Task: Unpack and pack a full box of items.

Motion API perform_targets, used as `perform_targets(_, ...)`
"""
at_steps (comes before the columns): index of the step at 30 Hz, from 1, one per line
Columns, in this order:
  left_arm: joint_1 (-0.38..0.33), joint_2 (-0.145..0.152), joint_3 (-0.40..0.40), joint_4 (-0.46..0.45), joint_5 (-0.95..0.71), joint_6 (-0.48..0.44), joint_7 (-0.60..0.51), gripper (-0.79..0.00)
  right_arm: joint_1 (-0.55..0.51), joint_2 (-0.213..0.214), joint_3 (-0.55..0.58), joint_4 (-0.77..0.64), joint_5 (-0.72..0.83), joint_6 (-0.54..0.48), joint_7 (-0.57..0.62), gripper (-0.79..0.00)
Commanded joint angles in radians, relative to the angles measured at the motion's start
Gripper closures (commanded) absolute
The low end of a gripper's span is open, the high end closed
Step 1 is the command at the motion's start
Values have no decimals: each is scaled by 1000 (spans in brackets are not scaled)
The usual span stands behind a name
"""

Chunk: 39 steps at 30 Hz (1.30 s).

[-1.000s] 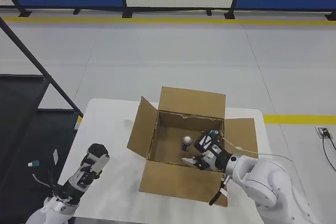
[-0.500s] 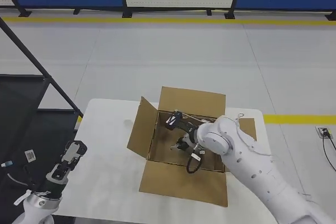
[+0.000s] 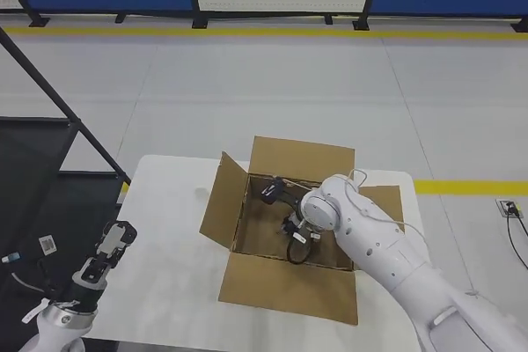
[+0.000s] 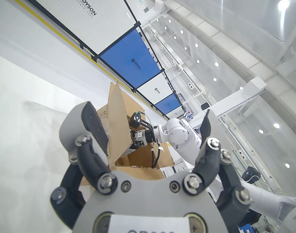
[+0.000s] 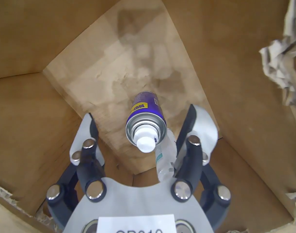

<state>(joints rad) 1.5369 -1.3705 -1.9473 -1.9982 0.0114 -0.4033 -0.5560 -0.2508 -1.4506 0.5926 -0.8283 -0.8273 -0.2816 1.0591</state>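
Cardboard box (image 3: 282, 286) stands open at the centre of the top view. Right gripper (image 5: 141, 113) is inside it, jaws spread wide above an upright purple spray can (image 5: 145, 120), with a clear bottle (image 5: 166, 156) just beside the can. Left gripper (image 3: 116, 236) sits at lower left, jaws wide and empty.

Matt cardboard box (image 5: 211, 37) — glossy metal spray can (image 5: 145, 112), white plastic nozzle (image 5: 145, 144); clear plastic bottle (image 5: 166, 161); crumpled paper (image 5: 283, 61).

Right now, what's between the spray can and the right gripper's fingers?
Right wrist view: a clear bottle between the spray can and one finger of the open right gripper; other side, bare box floor.
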Motion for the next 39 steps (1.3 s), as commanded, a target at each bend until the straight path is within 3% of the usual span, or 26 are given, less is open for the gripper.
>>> perform_targets(1, 0, 0, 0, 0, 0, 0, 0, -785, 5, -9, -5, 26, 6, -6, -4, -268)
perform_targets(2, 0, 0, 0, 0, 0, 0, 0, -785, 7, -13, -7, 38, 9, -9, -5, -219)
perform_targets(4, 0, 0, 0, 0, 0, 0, 0, -785, 11, -19, -8, 52, 12, -11, -10, -28)
perform_targets(5, 0, 0, 0, 0, 0, 0, 0, -785, 12, -20, -7, 53, 10, -7, -16, 0)
perform_targets(9, 0, 0, 0, 0, 0, 0, 0, -785, 6, -14, 10, 13, -7, 10, -30, 0)
perform_targets(13, 0, 0, 0, 0, 0, 0, 0, -785, -30, 20, 67, -132, -39, 31, -16, 0)
perform_targets(17, 0, 0, 0, 0, 0, 0, 0, -785, -136, 85, 180, -442, -121, 86, 69, 0)
perform_targets(22, 0, 0, 0, 0, 0, 0, 0, -785, -350, 166, 375, -903, -280, 165, 241, 0)
perform_targets(29, 0, 0, 0, 0, 0, 0, 0, -785, -626, 227, 708, -1301, -477, 281, 295, 0)
perform_targets(34, 0, 0, 0, 0, 0, 0, 0, -785, -813, 247, 989, -1391, -470, 314, 233, 0)
perform_targets(39, 0, 0, 0, 0, 0, 0, 0, -785, -891, 258, 1166, -1254, -365, 261, 189, 0)
